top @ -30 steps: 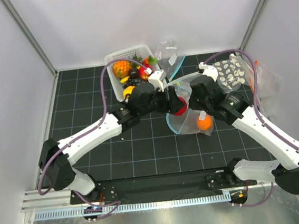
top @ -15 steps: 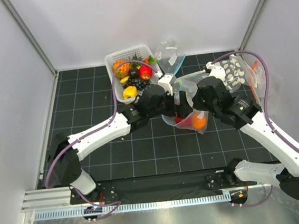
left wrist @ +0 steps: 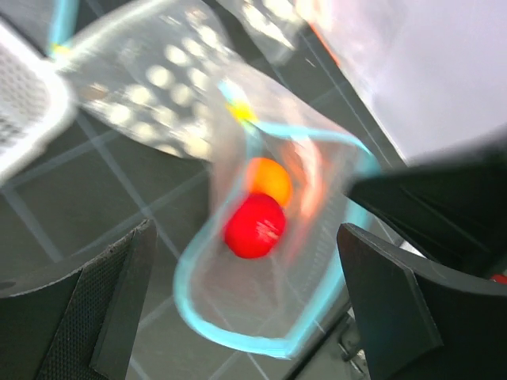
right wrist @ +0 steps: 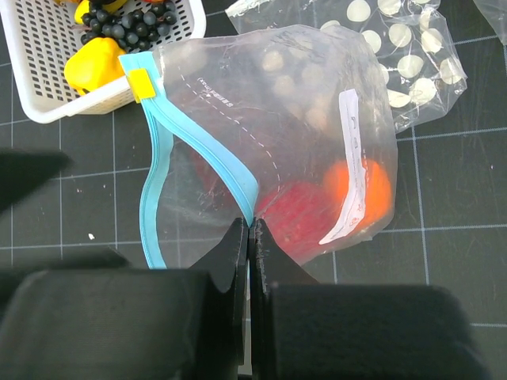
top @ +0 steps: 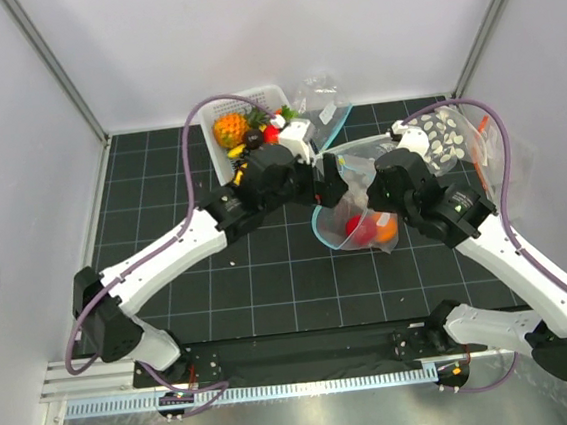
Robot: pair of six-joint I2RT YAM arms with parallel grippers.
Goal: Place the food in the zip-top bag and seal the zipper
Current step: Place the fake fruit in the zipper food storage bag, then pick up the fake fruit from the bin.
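Teal zipper [right wrist: 204, 152] pinched by right gripper [right wrist: 249, 226], left gripper [top: 328, 180] spread wide (empty), so zip-top bag [right wrist: 301, 103] mouth could sag shut b/c single-point hold.

The left arm [top: 172, 253] and the right arm [top: 525, 270] have white shells on the long parts and black round joints. A thin purple cable [top: 191, 151] runs in loops along each arm. The left fingers [left wrist: 95, 309] are black flat blocks with a fine grid pattern inside. The right fingers [right wrist: 234, 261] are black and smooth.
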